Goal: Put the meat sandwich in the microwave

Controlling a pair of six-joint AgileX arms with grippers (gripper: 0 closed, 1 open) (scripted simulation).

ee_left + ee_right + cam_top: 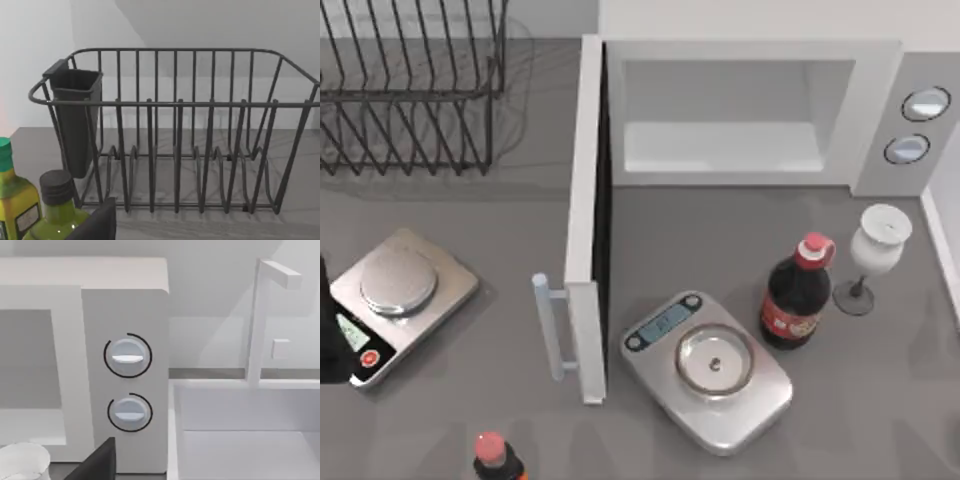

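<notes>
The microwave (750, 110) stands at the back of the table, a large white box with a pale cavity. Its side-hinged door (585, 220) is swung wide open toward the front, its bar handle (548, 325) facing left. Two round grey dials (926, 104) sit on its right panel, seen close in the right wrist view (127, 356). The meat sandwich is out of view. My left arm (328, 335) is parked at the table's left edge, and a dark part of its gripper (97, 225) faces the dish rack. A dark part of my right gripper (97, 462) hangs in front of the microwave's dial panel.
A wire dish rack (410, 90) fills the back left. One silver scale (400, 295) lies at the left, another (705, 365) in front of the cavity. A cola bottle (798, 295) and a white wine glass (875, 250) stand at the right. Green bottles (55, 210) stand near the rack.
</notes>
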